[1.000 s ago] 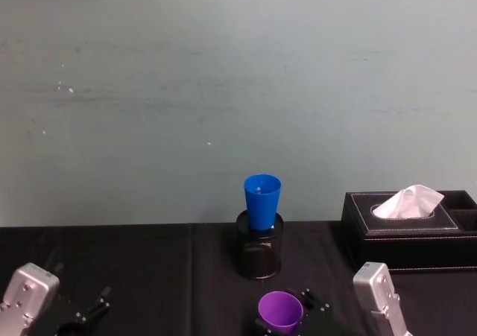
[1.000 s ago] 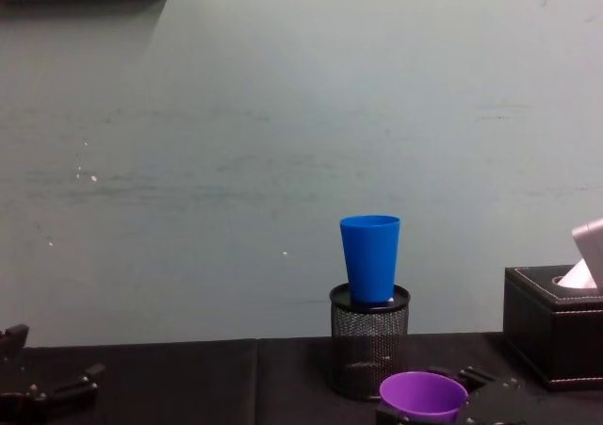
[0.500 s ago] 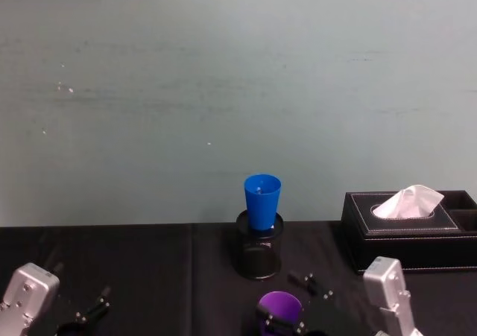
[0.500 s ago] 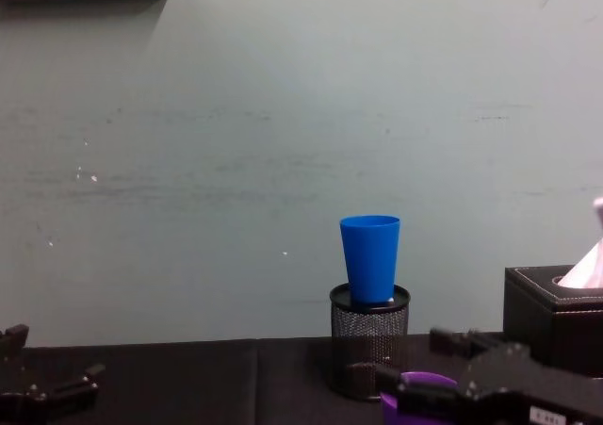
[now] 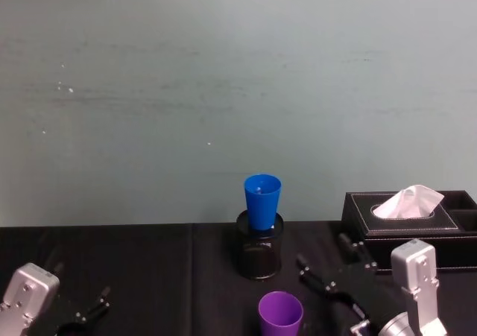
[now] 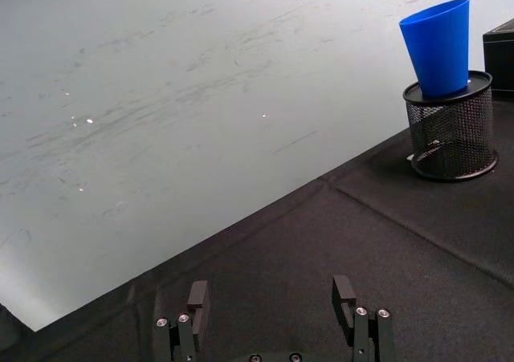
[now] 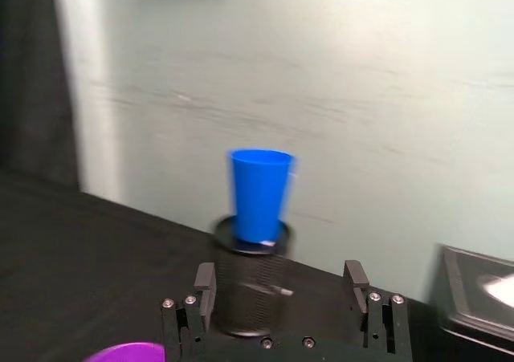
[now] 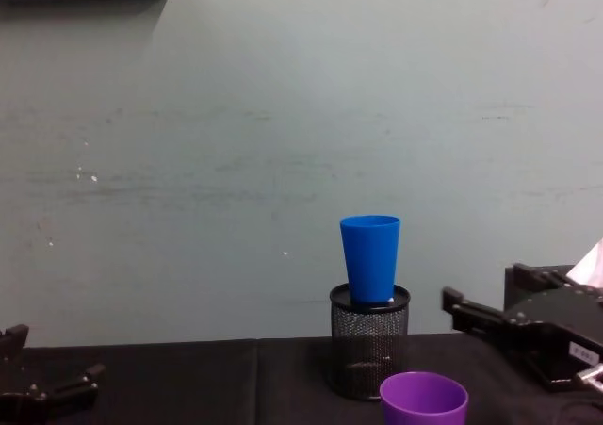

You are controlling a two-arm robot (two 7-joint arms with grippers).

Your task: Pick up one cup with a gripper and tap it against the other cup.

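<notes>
The purple cup (image 5: 281,314) (image 8: 424,398) stands upright on the black table, in front of the blue cup (image 5: 262,200) (image 8: 370,257). The blue cup sits on the flat top of an upturned black wire-mesh holder (image 5: 259,255) (image 8: 369,351). My right gripper (image 5: 326,258) (image 8: 485,293) hovers open and empty, to the right of both cups and touching neither. In the right wrist view its fingers (image 7: 205,288) frame the blue cup (image 7: 259,193), and the purple cup's rim (image 7: 124,352) lies off to one side. My left gripper (image 5: 80,287) (image 6: 271,294) rests open at the near left.
A black tissue box (image 5: 447,235) with a white tissue (image 5: 408,200) stands at the right, just behind the right gripper. A pale green wall closes off the back of the table. Bare black cloth (image 6: 321,242) stretches between the left gripper and the holder (image 6: 450,133).
The right gripper has drawn back from around the purple cup, moving right and upward. The purple cup stays standing where it was. The left arm has not moved.
</notes>
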